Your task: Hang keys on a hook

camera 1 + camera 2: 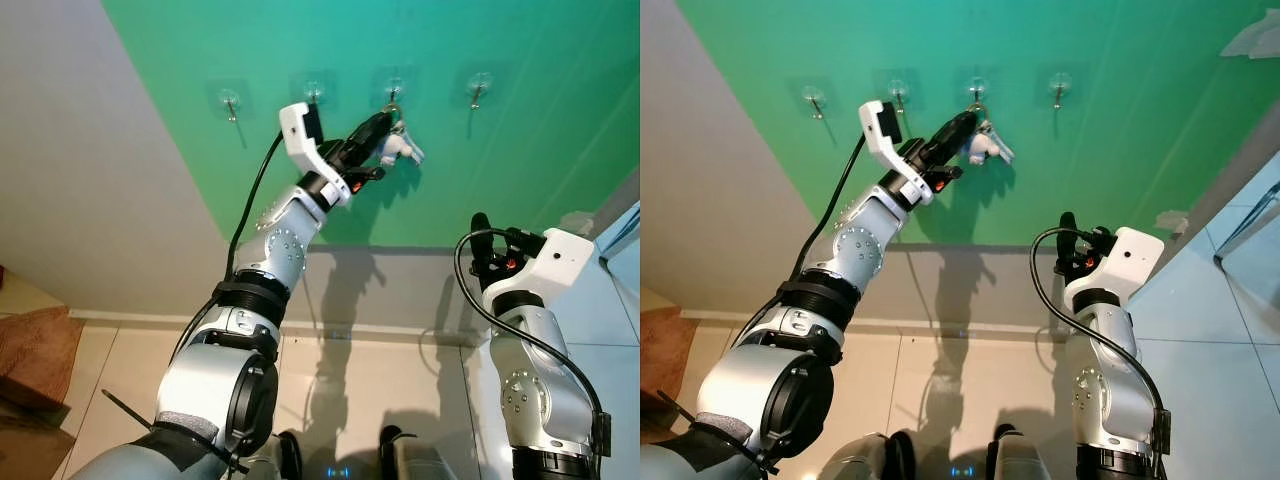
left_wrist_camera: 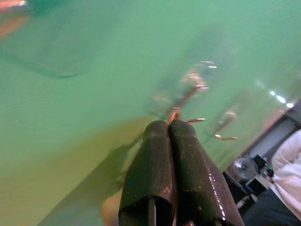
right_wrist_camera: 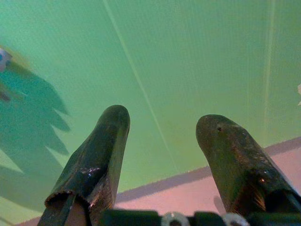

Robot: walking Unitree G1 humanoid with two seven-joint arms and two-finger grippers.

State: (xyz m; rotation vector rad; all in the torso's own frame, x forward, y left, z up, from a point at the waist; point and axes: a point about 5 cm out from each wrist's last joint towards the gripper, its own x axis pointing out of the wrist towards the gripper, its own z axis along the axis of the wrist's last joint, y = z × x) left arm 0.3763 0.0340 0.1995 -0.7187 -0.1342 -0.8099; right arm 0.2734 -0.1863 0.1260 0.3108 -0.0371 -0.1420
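— Left gripper [image 1: 390,124] is up at the green wall [image 1: 520,160], its fingers pressed together on the keys [image 1: 402,147].

— Where are the keys?

— Right at the third hook [image 1: 394,97] in the row. A small white charm hangs under them.

— Are they on the hook?

— I think they are just going on. I cannot tell if the ring is over it.

— What comes next?

— Slip the ring on, then let go.

— And the right gripper [image 3: 162,129]?

— It waits low, fingers wide apart, holding nothing.
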